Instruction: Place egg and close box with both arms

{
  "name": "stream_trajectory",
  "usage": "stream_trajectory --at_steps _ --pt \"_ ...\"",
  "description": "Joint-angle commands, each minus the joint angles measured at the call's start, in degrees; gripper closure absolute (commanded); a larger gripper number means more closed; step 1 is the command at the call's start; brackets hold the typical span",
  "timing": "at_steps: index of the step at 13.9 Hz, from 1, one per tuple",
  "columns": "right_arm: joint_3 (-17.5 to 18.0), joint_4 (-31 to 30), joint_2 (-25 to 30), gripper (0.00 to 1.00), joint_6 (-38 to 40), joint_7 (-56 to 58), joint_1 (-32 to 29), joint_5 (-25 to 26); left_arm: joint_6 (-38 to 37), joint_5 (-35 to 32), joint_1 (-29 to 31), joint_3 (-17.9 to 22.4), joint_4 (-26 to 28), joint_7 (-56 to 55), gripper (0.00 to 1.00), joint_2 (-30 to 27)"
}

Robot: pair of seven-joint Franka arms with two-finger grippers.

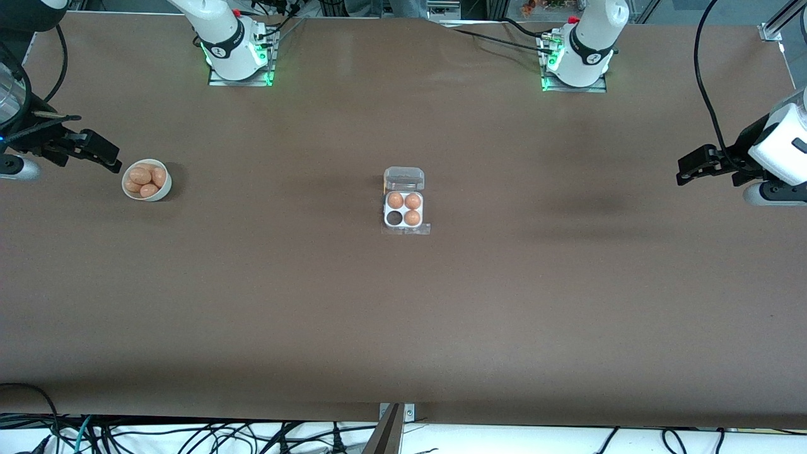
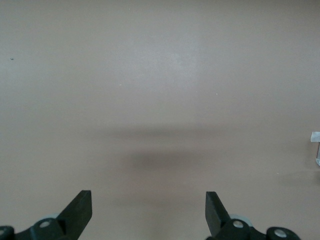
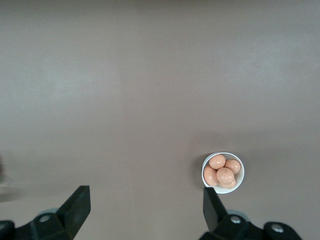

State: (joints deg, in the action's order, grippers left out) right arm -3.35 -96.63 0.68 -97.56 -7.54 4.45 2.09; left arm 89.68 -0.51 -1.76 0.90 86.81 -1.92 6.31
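The box [image 1: 406, 228] sits mid-table with its clear lid [image 1: 404, 178] folded open, away from the front camera. Three cells hold orange-brown eggs [image 1: 412, 201]; the cell [image 1: 394, 218] nearest the camera on the right arm's side is empty. More eggs [image 1: 141, 176] lie in a white bowl [image 1: 159, 195] toward the right arm's end. My right gripper [image 1: 107, 157] hangs open and empty beside that bowl; its wrist view shows the gripper [image 3: 146, 200], the bowl [image 3: 204, 175] and the eggs [image 3: 218, 162]. My left gripper [image 1: 690, 169] waits open and empty at the left arm's end, over bare table [image 2: 148, 200].
The brown table [image 1: 403, 315] stretches wide on all sides of the box. Both arm bases [image 1: 239, 57] stand along the edge farthest from the front camera. Cables [image 1: 189, 435] trail below the nearest edge. A pale sliver [image 2: 316, 145] shows at the left wrist view's rim.
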Motion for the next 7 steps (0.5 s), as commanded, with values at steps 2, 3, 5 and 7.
stream_trajectory --at_steps 2,3,5,7 --pt "-0.17 0.04 0.82 0.0 0.71 0.16 -0.32 0.02 -0.91 -0.81 0.18 -0.02 -1.38 0.69 0.0 0.54" --pt "-0.17 0.04 0.9 0.0 0.97 0.16 -0.32 0.02 -0.91 -0.81 0.18 -0.02 -1.38 0.69 0.0 0.54" --pt "-0.17 0.04 1.08 0.0 2.02 -0.02 -0.24 0.02 -0.91 -0.81 0.18 -0.02 -1.38 0.69 0.0 0.54" --pt "-0.17 0.04 1.08 0.0 1.94 -0.02 -0.24 0.02 -0.91 -0.81 0.09 -0.02 -1.38 0.69 0.0 0.54"
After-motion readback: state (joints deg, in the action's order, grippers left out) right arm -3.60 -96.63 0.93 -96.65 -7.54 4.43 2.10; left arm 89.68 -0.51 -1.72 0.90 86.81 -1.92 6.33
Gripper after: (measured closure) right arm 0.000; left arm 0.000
